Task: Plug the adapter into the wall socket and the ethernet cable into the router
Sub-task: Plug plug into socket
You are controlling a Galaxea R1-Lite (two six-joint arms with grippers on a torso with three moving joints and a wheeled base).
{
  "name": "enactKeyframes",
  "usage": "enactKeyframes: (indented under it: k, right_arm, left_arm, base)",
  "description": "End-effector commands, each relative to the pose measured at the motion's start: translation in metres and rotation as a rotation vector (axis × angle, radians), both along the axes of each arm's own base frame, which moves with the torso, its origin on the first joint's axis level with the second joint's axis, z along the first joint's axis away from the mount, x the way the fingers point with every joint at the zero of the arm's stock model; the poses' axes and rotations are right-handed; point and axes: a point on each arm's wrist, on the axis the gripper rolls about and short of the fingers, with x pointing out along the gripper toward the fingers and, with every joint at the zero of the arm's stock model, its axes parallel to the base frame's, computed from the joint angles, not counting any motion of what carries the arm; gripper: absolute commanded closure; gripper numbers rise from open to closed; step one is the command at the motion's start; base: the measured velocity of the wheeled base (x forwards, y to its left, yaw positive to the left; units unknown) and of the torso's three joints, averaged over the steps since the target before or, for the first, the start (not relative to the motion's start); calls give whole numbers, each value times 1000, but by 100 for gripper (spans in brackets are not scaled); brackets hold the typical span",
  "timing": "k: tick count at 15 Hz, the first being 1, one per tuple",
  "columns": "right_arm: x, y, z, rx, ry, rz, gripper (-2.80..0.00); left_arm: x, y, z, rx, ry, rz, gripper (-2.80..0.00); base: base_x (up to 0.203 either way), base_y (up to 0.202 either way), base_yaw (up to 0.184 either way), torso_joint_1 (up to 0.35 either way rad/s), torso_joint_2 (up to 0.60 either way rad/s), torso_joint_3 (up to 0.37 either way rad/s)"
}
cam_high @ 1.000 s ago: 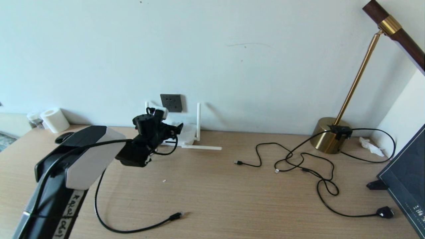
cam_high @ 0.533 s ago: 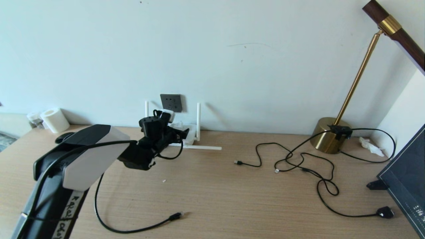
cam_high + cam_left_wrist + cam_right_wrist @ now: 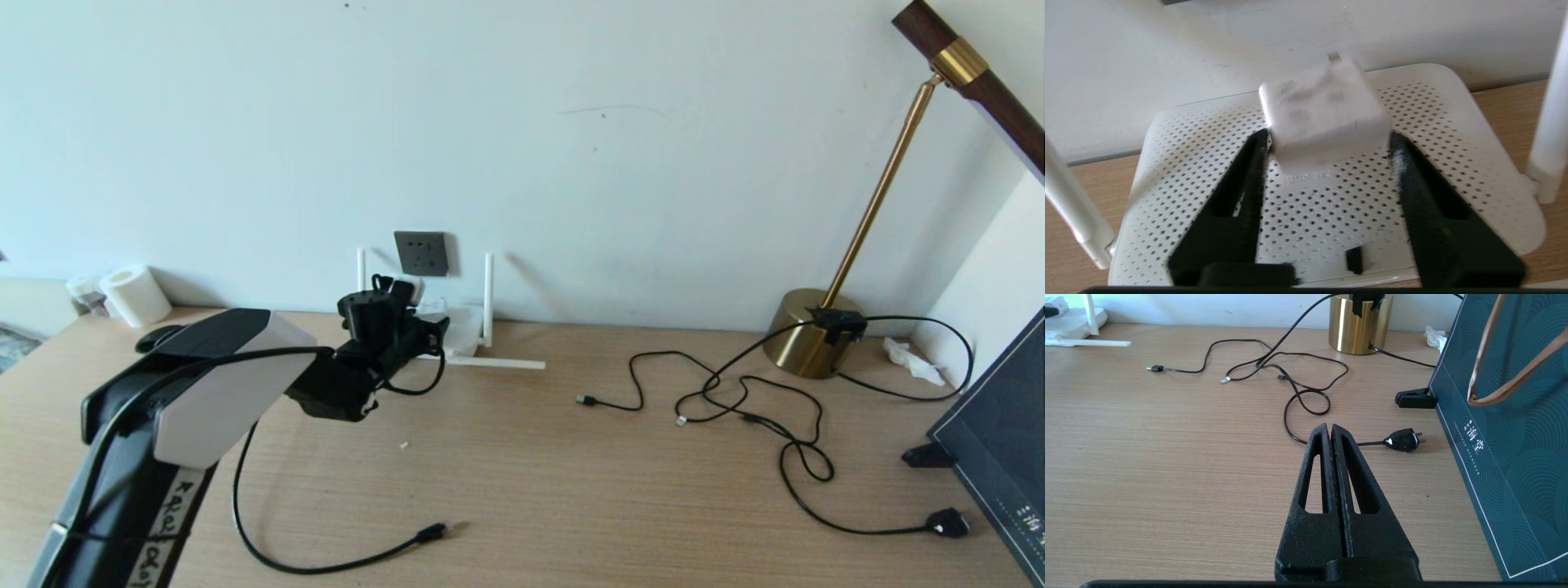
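Note:
My left gripper (image 3: 1329, 139) hangs over the white router (image 3: 1188, 163), just below the dark grey wall socket (image 3: 421, 253). Its jaws stand apart at about the adapter's width. The white cube adapter (image 3: 1327, 110) shows blurred between the fingertips, prong toward the wall, right above the router's top. The router (image 3: 467, 320) lies against the wall with its stick antennas. The ethernet cable's plug (image 3: 433, 532) lies on the desk near the front, its black cable looping back behind my left arm. My right gripper (image 3: 1330, 428) hovers shut and empty over the desk's right side.
A brass lamp base (image 3: 804, 331) stands at the back right with thin black cables (image 3: 735, 392) and a two-pin plug (image 3: 947, 521) spread before it. A dark green bag (image 3: 1000, 441) is at the right edge. A paper roll (image 3: 135, 294) stands at the back left.
My left gripper went toward the socket, then sank and drew back a little. The adapter, held up by the socket before, has dropped lower relative to the fingers, onto the router side.

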Motion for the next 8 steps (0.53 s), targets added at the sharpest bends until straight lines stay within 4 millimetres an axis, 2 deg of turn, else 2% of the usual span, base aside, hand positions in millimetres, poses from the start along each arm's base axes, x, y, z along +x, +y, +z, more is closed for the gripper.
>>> enactKeyframes:
  k: [1, 5, 8]
  right_arm:
    - [0, 0, 0, 0, 0, 0, 0]
    - [0, 0, 0, 0, 0, 0, 0]
    - [0, 0, 0, 0, 0, 0, 0]
  left_arm:
    - [0, 0, -1, 0, -2, 0, 0]
    - [-4, 0, 4, 0, -3, -2, 0]
    - [-27, 3, 43, -8, -27, -14, 0]
  base:
    - [0, 0, 0, 0, 0, 0]
    - [0, 0, 0, 0, 0, 0]
    - [0, 0, 0, 0, 0, 0]
